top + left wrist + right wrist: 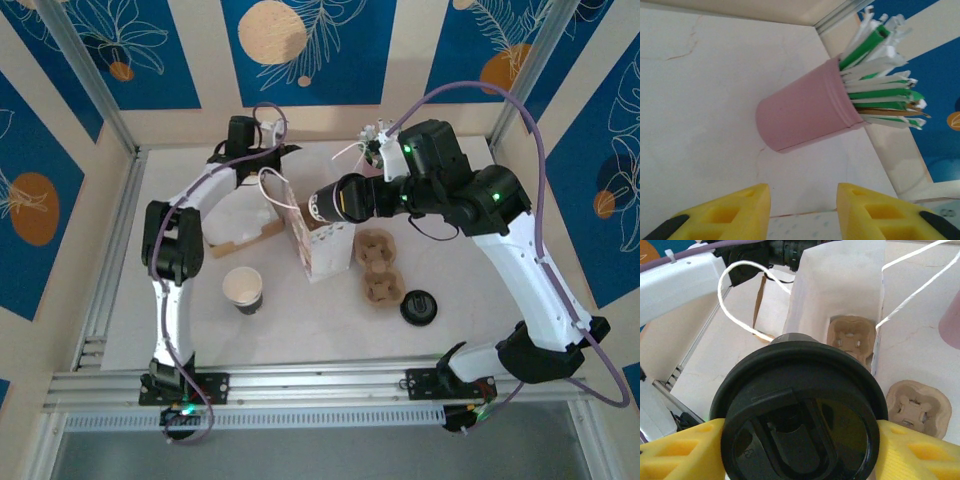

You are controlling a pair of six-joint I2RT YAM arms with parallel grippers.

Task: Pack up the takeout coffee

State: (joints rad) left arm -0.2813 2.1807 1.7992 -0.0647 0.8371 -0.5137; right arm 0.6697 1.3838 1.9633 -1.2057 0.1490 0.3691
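The takeout coffee (335, 201), a dark cup under a round black lid, is held on its side in the air by the right end effector (802, 452), whose yellow fingers are clamped against opposite sides of the cup. It is poised just above the open mouth of a white paper bag (328, 250) standing upright in the middle of the worktop (300, 325). A cardboard cup carrier (852, 337) is seen lying in the bag's bottom, and a second carrier (915, 407) lies outside, just beside the bag. The left end effector (801, 200) is seen released, fingers apart with nothing between them, pointing toward a pink cup (802, 117) packed with green-and-white sticks (880, 85) near the back corner. A lidless cup (243, 290) and a loose black lid (418, 306) are seen on the near worktop.
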